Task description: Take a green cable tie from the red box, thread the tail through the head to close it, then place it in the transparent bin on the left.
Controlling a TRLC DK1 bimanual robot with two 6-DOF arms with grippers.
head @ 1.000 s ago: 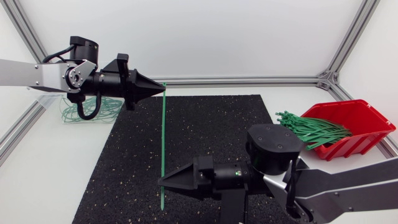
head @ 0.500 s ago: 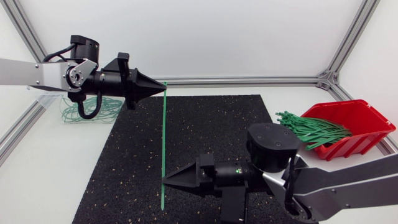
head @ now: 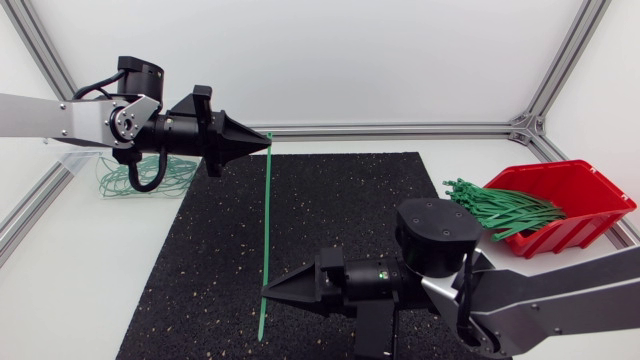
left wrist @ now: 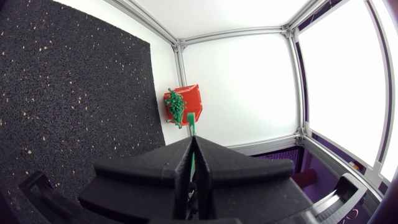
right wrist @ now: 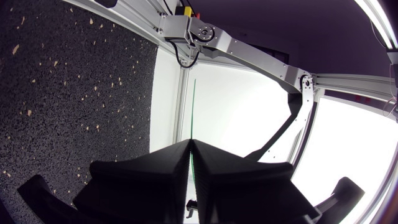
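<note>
A straight green cable tie [head: 265, 225] stands nearly upright over the black mat [head: 330, 200], held at both ends. My left gripper [head: 266, 141] is shut on its upper end, and in the left wrist view the tie [left wrist: 192, 127] pokes out past the closed fingertips of the gripper [left wrist: 191, 140]. My right gripper [head: 266, 293] is shut on the tie near its lower end, with a short piece hanging below. From the right wrist, the tie [right wrist: 193, 106] rises as a thin line ahead of the gripper [right wrist: 189, 143]. The red box [head: 570, 205] holds a bundle of green ties [head: 500, 207].
The transparent bin [head: 125, 172] with several green ties inside sits at the left, behind my left arm [head: 70, 118]. My right arm [head: 520, 300] fills the front right corner. Aluminium frame rails [head: 400, 129] border the table.
My right gripper has closed onto the lower part of the tie. The left gripper and the tie's upper end have shifted slightly to the right.
</note>
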